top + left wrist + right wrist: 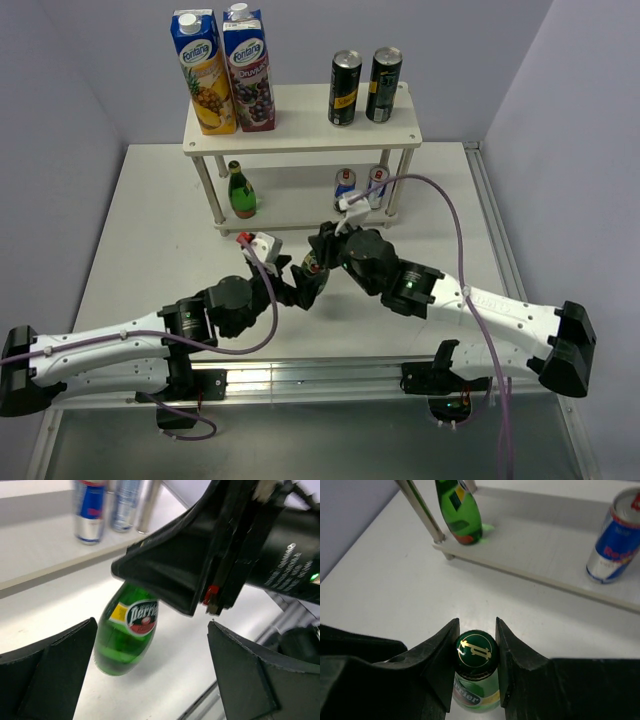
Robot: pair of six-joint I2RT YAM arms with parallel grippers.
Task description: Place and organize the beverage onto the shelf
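Before the shelf [300, 118], green bottle [127, 635] (gold-marked cap [476, 652])

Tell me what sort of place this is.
Probably a robotics test cell, not a shop: plain walls box in a white table, left arm and right arm are bolted to its near rail, and a small shelf holds drinks.

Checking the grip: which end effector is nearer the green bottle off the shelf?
Right. The right end effector clamps the bottle by its cap; the left end effector stands open just short of it.
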